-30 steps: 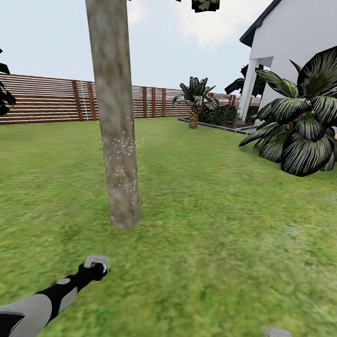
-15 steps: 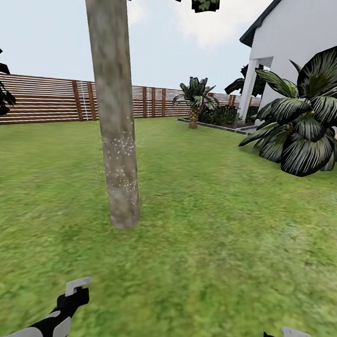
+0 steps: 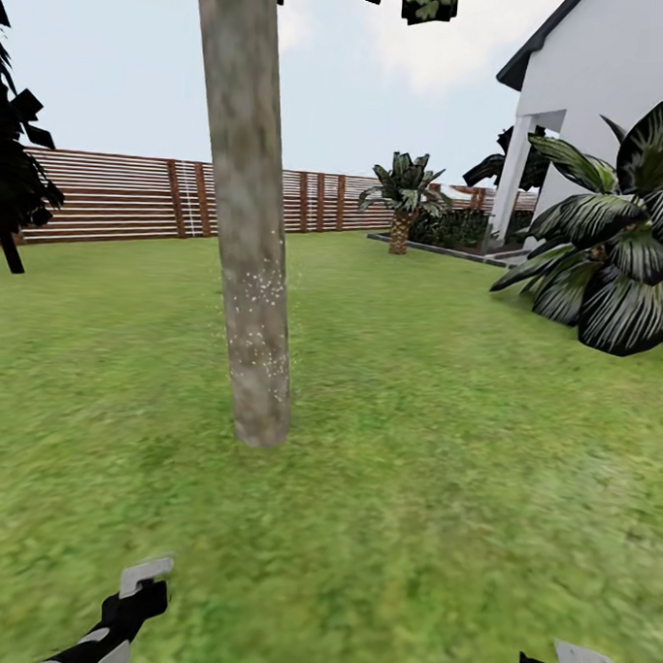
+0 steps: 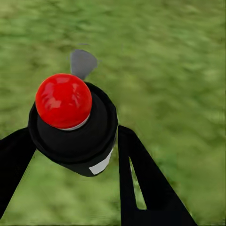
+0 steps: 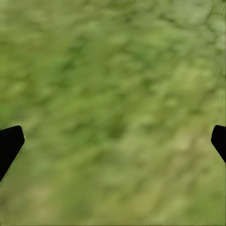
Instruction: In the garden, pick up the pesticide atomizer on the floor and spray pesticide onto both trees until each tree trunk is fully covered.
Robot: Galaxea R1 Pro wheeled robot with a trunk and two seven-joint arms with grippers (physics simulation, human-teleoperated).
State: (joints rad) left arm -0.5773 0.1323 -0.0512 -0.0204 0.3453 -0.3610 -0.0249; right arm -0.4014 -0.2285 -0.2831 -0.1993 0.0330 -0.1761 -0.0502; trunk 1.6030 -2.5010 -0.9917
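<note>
garden: green grass floor runs back to a brown slatted fence; white house behind and to the right of the trunk, with a broad-leaved plant in front of it. small palm stands near the fence, beyond the trunk. dark conifer well left of the trunk.

tree trunk: thick, grey-brown, upright, rooted in the grass. fine white specks of pesticide scattered on the lower bark; upper bark looks bare.

left gripper: dark fingers clenched on the pesticide atomizer, black body, red dot on top, pale strip on its side, above grass. in the head view the left gripper sits low, on the near side of the trunk and well apart from it.

right gripper: fingers spread wide, released, over grass.
</note>
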